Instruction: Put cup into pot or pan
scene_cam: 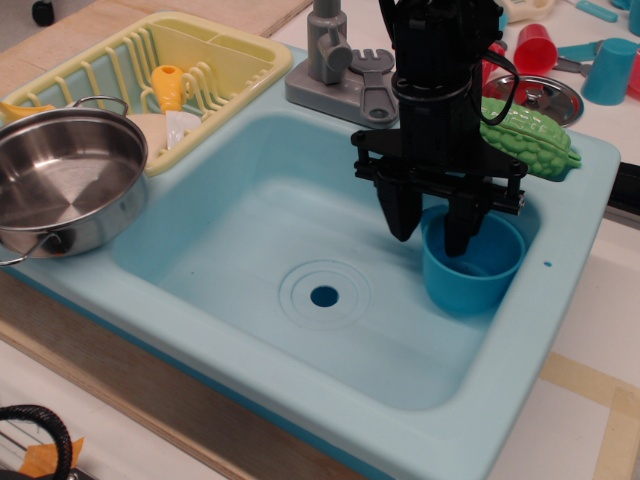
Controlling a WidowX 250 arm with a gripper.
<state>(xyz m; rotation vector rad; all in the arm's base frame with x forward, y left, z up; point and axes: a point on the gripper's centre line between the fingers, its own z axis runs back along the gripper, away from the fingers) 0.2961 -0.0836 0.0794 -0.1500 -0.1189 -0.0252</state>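
Observation:
The large bright-blue cup [482, 278] stands upright at the right side of the light-blue sink [240, 235]. My gripper [430, 245] is lowered over the cup's left rim. One finger [403, 215] is outside the cup, where the handle is now hidden, and the other finger [457, 228] reaches down inside it. The jaws are still apart, with the cup wall between them. The wide shiny steel pot [70, 185] with wire loop handles sits at the far left on the sink's edge, and nothing is in it.
A yellow dish rack [215, 50] holding small items stands behind the pot. A grey faucet [325, 50] and a green corn toy [535, 140] sit on the sink's back rim. A red cup [535, 45], a light-blue cup [610, 70] and a small steel dish [548, 95] are at the back right.

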